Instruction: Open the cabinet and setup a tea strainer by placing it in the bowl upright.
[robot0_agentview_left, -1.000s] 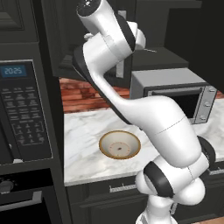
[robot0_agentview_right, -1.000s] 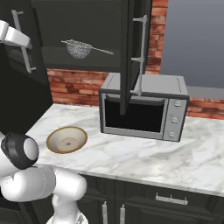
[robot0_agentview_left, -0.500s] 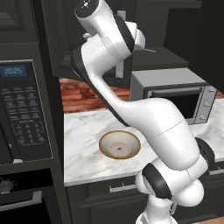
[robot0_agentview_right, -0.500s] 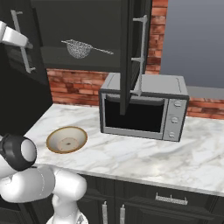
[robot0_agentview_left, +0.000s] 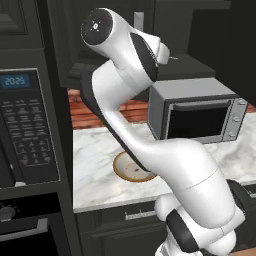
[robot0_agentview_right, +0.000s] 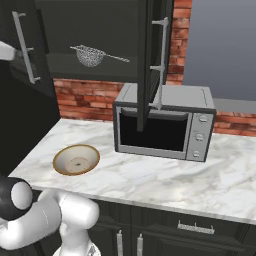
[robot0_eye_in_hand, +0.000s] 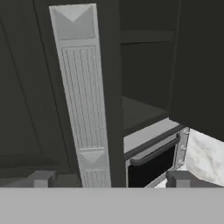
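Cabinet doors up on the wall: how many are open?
2. The left door is swung out toward the left, and the right door stands edge-on above the microwave. The tea strainer sits on the shelf between them.

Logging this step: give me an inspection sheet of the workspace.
Surface: marble counter, bare in front of the microwave.
Job's things: cabinet doors open; strainer on its shelf; bowl on the counter, nothing in it.
Clutter: microwave on the counter, door shut.
Gripper: gripper open, backed off from a door's silver handle, gripping nothing.
Cables: nothing seen.
Surroundings: brick backsplash, wall oven, lower drawers.
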